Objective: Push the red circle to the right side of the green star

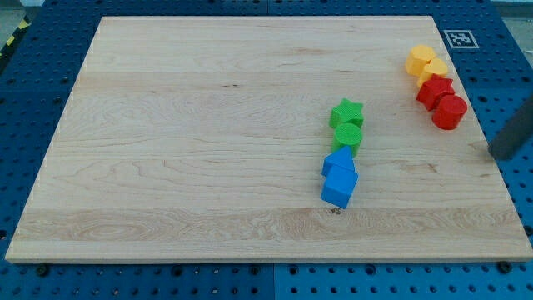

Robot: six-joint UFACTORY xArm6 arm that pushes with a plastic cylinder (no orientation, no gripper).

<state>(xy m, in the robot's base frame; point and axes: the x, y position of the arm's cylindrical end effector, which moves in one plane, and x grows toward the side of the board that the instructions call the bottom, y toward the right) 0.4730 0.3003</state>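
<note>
A black-and-white square marker (pixel 460 38) is seen past the board's (pixel 208 125) top right corner; no words can be read. No claw is fitted, so nothing is grasped: my tip (pixel 502 155) is set just right of and slightly below the red circle (pixel 450 112), apart from it. The red circle lies well right of the green star (pixel 346 112), near the board's right edge, touching another red block (pixel 435 90). Bare wood is seen between circle and star.

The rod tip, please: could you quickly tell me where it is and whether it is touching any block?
My tip: no gripper, holding nothing; it sits at the view's right edge, apart from and lower right of the red circle.
</note>
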